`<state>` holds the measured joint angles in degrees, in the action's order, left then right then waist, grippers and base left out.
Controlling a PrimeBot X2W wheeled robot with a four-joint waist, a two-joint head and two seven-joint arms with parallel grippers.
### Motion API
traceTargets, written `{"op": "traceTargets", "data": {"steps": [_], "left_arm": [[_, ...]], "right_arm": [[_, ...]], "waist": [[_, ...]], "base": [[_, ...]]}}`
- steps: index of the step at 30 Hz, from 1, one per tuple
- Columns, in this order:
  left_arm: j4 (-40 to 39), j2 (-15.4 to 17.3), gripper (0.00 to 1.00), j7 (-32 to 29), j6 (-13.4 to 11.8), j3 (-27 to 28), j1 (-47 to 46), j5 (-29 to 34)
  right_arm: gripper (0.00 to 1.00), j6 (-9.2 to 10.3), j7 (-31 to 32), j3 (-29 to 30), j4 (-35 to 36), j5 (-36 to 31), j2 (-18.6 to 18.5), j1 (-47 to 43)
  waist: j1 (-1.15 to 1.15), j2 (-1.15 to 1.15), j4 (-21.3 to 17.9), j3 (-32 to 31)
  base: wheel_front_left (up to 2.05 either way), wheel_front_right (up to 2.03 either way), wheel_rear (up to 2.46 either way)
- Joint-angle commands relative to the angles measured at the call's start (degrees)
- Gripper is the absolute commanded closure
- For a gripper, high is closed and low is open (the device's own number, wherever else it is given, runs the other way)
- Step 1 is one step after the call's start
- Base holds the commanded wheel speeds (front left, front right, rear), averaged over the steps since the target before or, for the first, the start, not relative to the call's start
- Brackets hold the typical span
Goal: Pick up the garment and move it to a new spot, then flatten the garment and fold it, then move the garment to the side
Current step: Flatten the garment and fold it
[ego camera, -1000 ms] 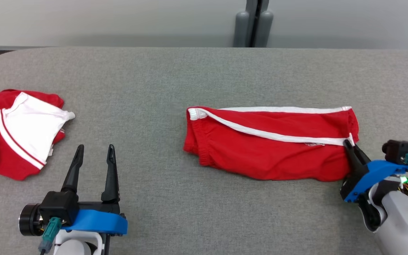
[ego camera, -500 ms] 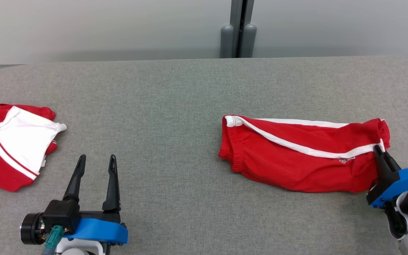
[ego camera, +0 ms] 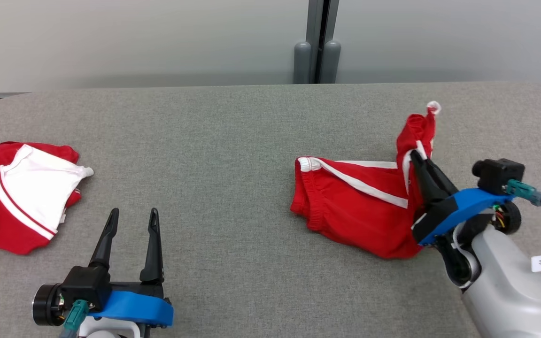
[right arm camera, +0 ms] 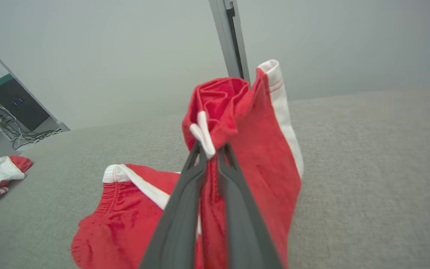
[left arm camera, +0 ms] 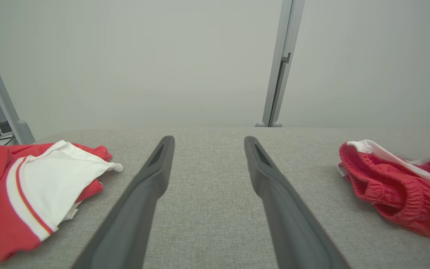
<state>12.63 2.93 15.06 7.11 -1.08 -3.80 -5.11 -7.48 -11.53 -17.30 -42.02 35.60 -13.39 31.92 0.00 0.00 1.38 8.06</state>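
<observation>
The garment (ego camera: 355, 206) is a pair of red shorts with white stripes, lying right of centre on the grey table (ego camera: 233, 141). My right gripper (ego camera: 413, 157) is shut on the garment's right end and holds it raised above the table, so the cloth stands up in a peak. The waistband end still rests on the table. In the right wrist view the fingers (right arm camera: 185, 194) pinch a bunch of red cloth (right arm camera: 259, 142) with a white trim. My left gripper (ego camera: 134, 212) stands open at the lower left, nothing between its fingers, well apart from the garment (left arm camera: 394, 186).
A second red and white garment (ego camera: 21, 197) lies crumpled at the table's left edge, left of my left gripper (left arm camera: 208, 140). A grey post (ego camera: 316, 56) stands behind the table's far edge. Bare grey cloth stretches between the two garments.
My right gripper has lifted the garment's right end off the table and drawn it leftward, folding the cloth upward. The left gripper stays where it was. The head camera shifted slightly.
</observation>
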Motion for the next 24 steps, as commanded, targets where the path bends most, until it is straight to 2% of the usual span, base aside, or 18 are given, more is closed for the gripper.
{"op": "traceTargets", "data": {"steps": [1,9,16,17,18,24], "left_arm": [[0.07,-0.06,0.00,0.16,0.32,-0.54,-0.19,-0.38],[0.39,-0.05,0.00,0.16,0.34,-1.92,-0.98,-0.88],[0.57,-0.05,0.00,0.16,-0.06,-3.14,-1.47,-1.44],[0.65,-0.06,0.00,0.16,-0.05,-3.22,-1.60,-1.53],[0.73,-0.06,0.00,0.16,-0.05,-3.24,-1.73,-1.61],[0.88,-0.06,0.00,0.16,-0.22,-2.71,-1.51,-1.67]], "right_arm": [[1.00,-0.03,0.73,-0.59,1.22,-0.66,1.51,1.01],[1.00,-0.03,2.84,-2.83,2.50,-3.03,7.40,2.15],[1.00,-0.03,3.47,-4.20,-0.78,-2.05,9.94,1.93],[0.75,-0.03,3.03,-4.45,-1.22,-1.80,10.11,1.91],[0.00,-0.03,2.80,-4.92,-1.72,-1.44,10.22,1.78],[0.00,-0.03,1.02,-7.33,-2.51,-0.52,10.38,0.97]], "waist": [[0.00,0.00,0.35,0.08],[0.00,0.00,2.44,0.38],[0.00,0.00,4.28,1.12],[0.00,0.00,4.46,1.20],[0.00,0.00,4.57,1.24],[0.00,0.00,4.20,1.07]], "base": [[0.00,0.00,0.00],[0.00,0.00,0.00],[0.00,0.00,0.00],[0.00,0.00,0.00],[0.00,0.00,0.00],[0.00,0.00,0.00]]}}
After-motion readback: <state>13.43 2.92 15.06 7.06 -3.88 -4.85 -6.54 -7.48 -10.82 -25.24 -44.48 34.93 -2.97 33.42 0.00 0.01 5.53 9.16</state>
